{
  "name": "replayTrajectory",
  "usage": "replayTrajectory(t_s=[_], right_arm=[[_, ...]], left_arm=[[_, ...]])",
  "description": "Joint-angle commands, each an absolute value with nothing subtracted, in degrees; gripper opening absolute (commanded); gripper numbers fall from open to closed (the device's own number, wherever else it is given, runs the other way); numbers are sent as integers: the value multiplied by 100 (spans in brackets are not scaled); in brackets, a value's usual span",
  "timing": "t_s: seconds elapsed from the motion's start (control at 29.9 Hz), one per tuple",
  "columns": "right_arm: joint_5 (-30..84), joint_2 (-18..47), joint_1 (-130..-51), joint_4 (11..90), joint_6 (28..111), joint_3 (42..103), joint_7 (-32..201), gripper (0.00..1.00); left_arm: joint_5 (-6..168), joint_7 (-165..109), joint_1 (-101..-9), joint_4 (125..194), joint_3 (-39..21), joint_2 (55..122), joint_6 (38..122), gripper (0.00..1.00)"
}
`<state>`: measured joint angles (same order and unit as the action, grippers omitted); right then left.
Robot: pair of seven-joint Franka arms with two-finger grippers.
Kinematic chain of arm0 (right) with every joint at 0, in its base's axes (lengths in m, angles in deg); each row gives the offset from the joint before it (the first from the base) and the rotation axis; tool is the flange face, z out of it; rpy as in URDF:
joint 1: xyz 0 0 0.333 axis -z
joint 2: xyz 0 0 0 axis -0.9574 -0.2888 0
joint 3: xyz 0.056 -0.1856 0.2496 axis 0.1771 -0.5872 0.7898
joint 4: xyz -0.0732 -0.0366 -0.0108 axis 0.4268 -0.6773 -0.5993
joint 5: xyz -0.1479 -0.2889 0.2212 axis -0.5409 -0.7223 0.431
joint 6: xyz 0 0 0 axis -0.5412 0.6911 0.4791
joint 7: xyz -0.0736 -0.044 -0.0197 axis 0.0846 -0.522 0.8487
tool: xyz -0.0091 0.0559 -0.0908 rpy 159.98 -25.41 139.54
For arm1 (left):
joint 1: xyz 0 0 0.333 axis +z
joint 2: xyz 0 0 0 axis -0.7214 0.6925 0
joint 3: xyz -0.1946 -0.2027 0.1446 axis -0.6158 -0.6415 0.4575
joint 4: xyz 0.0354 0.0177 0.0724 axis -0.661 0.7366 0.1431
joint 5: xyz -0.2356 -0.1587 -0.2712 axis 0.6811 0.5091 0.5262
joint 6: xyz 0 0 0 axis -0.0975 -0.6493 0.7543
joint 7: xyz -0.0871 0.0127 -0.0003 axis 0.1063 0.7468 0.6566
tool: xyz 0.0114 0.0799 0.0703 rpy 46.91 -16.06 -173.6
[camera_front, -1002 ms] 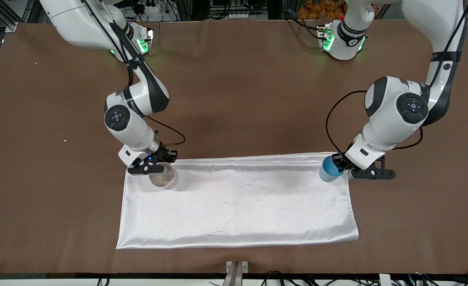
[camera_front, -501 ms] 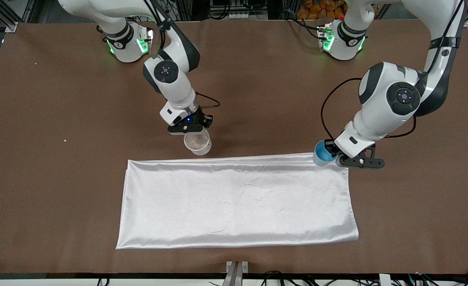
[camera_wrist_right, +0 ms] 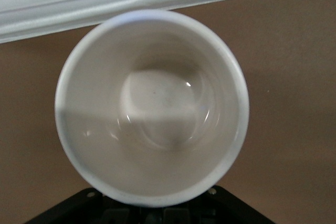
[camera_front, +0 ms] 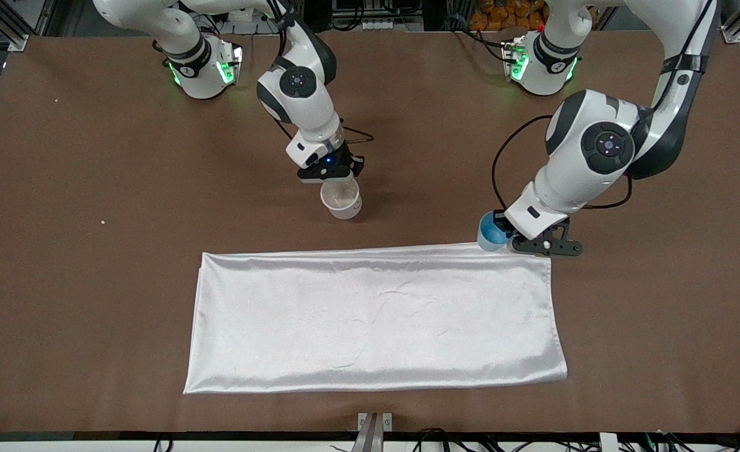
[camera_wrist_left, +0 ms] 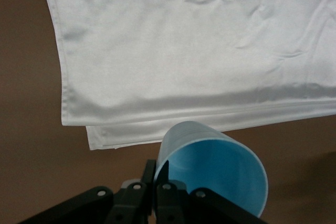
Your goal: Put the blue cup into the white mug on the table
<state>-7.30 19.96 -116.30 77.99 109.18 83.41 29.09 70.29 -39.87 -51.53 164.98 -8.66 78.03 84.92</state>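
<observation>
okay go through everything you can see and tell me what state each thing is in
blue cup: empty, held in left pincer
white mug: empty, mouth up, held in right pincer
white cloth: folded, lying flat on table

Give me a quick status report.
Left gripper shut on blue cup over white cloth edge. Right gripper shut on white mug, over bare table. Nothing between them.

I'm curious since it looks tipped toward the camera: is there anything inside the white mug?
Nothing shows inside the white mug: the right wrist view looks straight into it, down to a bare glossy bottom. The right gripper holds it by the rim.
</observation>
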Motion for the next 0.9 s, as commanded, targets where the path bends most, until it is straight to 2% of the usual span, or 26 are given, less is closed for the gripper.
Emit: replayTrajectory(t_s=[0.0,0.43,0.73,0.87], right_arm=[[-656,2069,-11847,7941,11002,8289,2769,0],[-735,1718,-12120,7871,11064,8271,2523,0],[-735,1454,-12190,7818,11398,8245,2444,0],[-735,1445,-12155,7730,11372,8245,2085,42]], left_arm=[[6911,-4368,-5355,16372,-884,7886,8423,0],[6868,-5027,-5848,15932,-876,8290,8441,0],[6481,-5563,-6094,15721,-884,8518,8450,0],[6472,-5695,-6120,15625,-884,8598,8449,0]])
